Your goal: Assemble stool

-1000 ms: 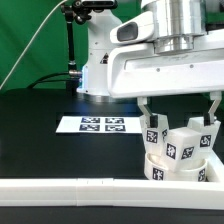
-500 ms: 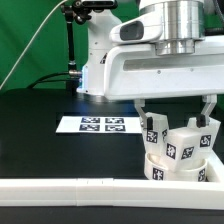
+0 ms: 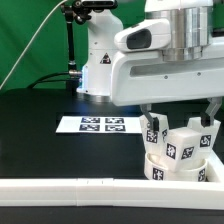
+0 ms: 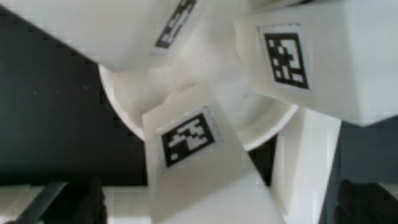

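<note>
The white stool stands upside down near the front, on the exterior view's right. Its round seat disc [image 3: 178, 171] lies on the table with three short tagged legs [image 3: 184, 141] standing up from it. My gripper [image 3: 181, 112] is open wide just above the legs, one finger [image 3: 146, 110] on each side, and holds nothing. In the wrist view the seat disc [image 4: 132, 98] and a tagged leg [image 4: 199, 148] fill the picture, with my gripper [image 4: 205, 205] spread to both edges.
The marker board [image 3: 100, 124] lies flat on the black table behind the stool. The long white L-shaped rail [image 3: 80, 190] runs along the front edge, close to the stool. The arm's white base [image 3: 95, 60] stands at the back.
My arm and gripper have turned a little above the stool. The stool has not moved.
</note>
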`<control>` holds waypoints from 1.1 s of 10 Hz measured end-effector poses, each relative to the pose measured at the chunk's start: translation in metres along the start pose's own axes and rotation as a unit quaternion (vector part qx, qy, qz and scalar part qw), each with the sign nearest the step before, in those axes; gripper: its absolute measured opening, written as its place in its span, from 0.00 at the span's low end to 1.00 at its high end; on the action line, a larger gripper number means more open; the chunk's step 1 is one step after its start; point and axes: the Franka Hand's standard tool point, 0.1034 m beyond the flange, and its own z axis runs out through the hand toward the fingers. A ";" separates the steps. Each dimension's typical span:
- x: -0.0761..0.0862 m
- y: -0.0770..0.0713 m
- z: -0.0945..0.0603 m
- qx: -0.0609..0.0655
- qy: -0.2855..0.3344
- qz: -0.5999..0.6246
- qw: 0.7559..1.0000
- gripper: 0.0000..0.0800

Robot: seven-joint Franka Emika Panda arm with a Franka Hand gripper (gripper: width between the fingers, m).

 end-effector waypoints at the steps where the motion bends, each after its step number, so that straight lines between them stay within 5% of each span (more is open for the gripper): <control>1: -0.002 0.002 0.000 -0.001 -0.019 0.002 1.000 0.81; 11: 0.003 0.010 0.003 -0.028 -0.014 -0.199 0.979 0.81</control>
